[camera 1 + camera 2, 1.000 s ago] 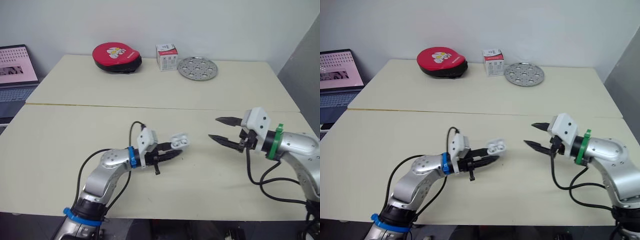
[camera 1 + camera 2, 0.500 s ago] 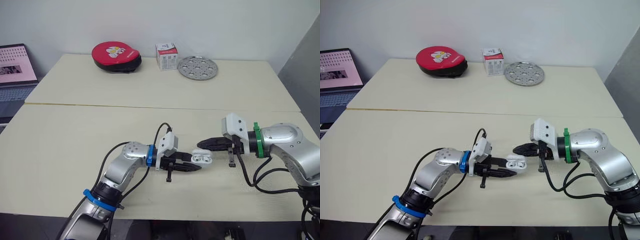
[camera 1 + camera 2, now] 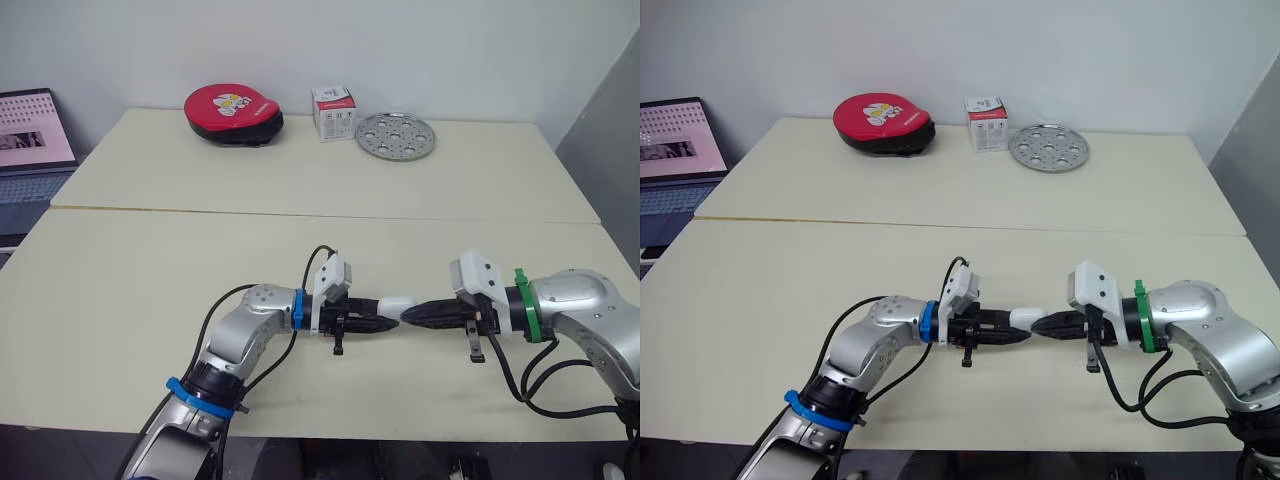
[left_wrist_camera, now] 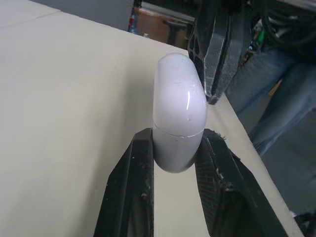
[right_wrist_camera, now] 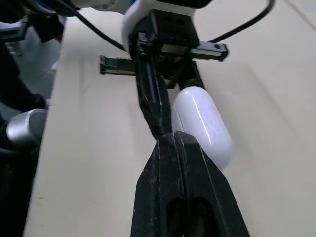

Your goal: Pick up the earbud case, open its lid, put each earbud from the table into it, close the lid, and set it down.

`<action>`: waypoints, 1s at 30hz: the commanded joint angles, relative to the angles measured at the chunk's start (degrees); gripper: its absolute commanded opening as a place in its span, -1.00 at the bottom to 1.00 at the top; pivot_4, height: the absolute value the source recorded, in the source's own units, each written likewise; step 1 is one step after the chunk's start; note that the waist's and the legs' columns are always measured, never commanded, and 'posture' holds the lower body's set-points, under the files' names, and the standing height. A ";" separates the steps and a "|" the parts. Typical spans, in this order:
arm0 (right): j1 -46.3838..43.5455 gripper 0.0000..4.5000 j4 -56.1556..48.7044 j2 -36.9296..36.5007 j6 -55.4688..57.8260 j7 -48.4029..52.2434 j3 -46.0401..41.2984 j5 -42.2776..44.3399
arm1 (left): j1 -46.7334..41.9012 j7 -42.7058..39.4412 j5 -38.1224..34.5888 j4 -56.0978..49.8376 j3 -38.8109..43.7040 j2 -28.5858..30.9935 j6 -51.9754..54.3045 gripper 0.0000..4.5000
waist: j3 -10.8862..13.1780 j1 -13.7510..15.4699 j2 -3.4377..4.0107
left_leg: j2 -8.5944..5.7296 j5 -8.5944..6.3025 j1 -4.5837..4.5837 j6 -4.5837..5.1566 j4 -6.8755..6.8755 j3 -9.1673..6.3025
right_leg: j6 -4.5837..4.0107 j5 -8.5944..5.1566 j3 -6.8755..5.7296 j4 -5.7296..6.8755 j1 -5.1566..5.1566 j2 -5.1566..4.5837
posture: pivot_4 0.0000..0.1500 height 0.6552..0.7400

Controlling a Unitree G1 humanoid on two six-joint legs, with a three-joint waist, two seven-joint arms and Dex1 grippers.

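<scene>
The white earbud case (image 3: 392,306) hovers just above the near table, lid down, a thin seam around it in the left wrist view. My left gripper (image 3: 385,312) is shut on its lower half, one black finger (image 4: 134,182) on each side of the case (image 4: 178,113). My right gripper (image 3: 410,314) comes from the right with both fingers pressed together, their tips touching the case's lid end. In the right wrist view the case (image 5: 205,123) lies just beyond that gripper (image 5: 177,137).
At the far edge lie a red round pouch (image 3: 233,113), a small white box (image 3: 334,113) and a perforated metal disc (image 3: 396,135). A laptop (image 3: 30,140) stands off the left side. A person's jeans (image 4: 276,98) appear beyond the table's edge.
The case's lid, open earlier with the earbuds visible inside, is now down. My right gripper has shut and lowered against the case; the left still holds it.
</scene>
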 commanded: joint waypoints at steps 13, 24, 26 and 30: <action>9.49 -1.00 -7.69 -2.60 1.11 -7.92 -4.96 -2.11 | -7.71 0.26 1.77 12.52 -2.26 2.51 16.71 -0.12 | 0.00 -0.12 0.00 | 0.00 0.01 -0.02 -0.01 -0.01 -0.10 | 0.01 0.00 -0.03 0.04 -0.04 0.05 | 1.00 1.00; 7.81 0.50 -4.13 -9.30 -4.83 0.03 -4.97 -4.24 | 9.43 1.81 4.18 -10.56 9.09 24.40 2.16 1.00 | 0.02 -1.35 0.04 | 0.20 0.01 0.29 -0.01 -0.13 -0.05 | 0.00 -0.01 0.10 0.05 0.10 0.20 | 1.00 1.00; 7.58 0.82 -3.01 -10.82 -6.71 2.06 -5.37 -4.66 | 10.85 2.89 4.84 -11.86 11.33 25.69 -0.89 1.00 | 0.06 -1.12 0.01 | 0.16 0.00 0.24 -0.01 -0.12 -0.03 | 0.00 -0.01 0.07 0.03 0.08 0.12 | 1.00 1.00; 6.17 0.99 1.23 -14.82 -11.72 8.22 -8.12 -4.79 | 16.24 0.84 6.98 -17.17 17.00 31.62 -9.95 1.00 | 0.13 -0.33 -0.01 | 0.10 0.00 0.12 -0.01 -0.11 0.11 | 0.00 -0.01 0.07 -0.06 0.01 -0.02 | 1.00 1.00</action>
